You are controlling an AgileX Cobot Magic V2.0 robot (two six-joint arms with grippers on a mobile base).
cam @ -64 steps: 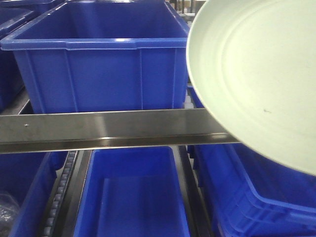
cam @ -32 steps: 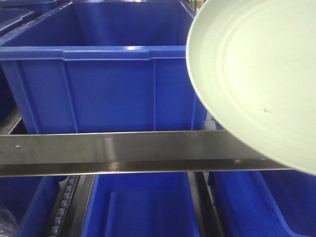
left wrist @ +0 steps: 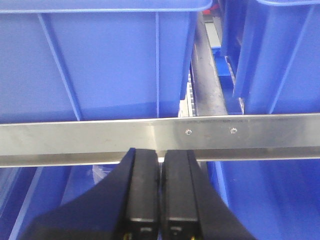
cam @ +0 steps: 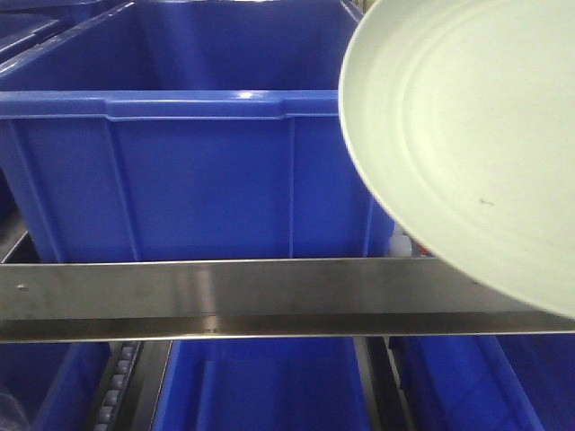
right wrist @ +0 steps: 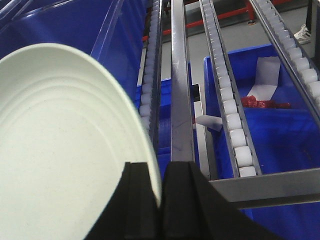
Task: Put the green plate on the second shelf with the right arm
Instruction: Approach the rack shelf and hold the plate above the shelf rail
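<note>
Pale sage-green and matte, the green plate [cam: 467, 144] fills the upper right of the front-facing frame, nearest the lens, tilted so its inner face with faint concentric rings and a tiny dark speck shows. Its lower edge overlaps a brushed steel rail [cam: 198, 296] that crosses the lower part of that frame from side to side. Behind the rail stands a large blue bin [cam: 180, 171], its front wall filling the middle of the frame, and below the rail another blue bin [cam: 260, 395] opens toward the bottom edge.

From the right wrist view, the right gripper [right wrist: 161, 187] sits at the bottom centre, its two black fingers [right wrist: 140, 200] clamped on the rim of the plate, which spreads across the left half of the frame. Beyond them, roller tracks [right wrist: 227, 105] run up toward the top of the frame, with a blue bin [right wrist: 280, 125] holding white paper and something red at the right.

From the left wrist view, the left gripper [left wrist: 160, 165] shows at the bottom centre with its fingers [left wrist: 142, 185] pressed together on nothing, just in front of a steel rail [left wrist: 225, 137] and a blue bin wall [left wrist: 100, 65] behind it.
</note>
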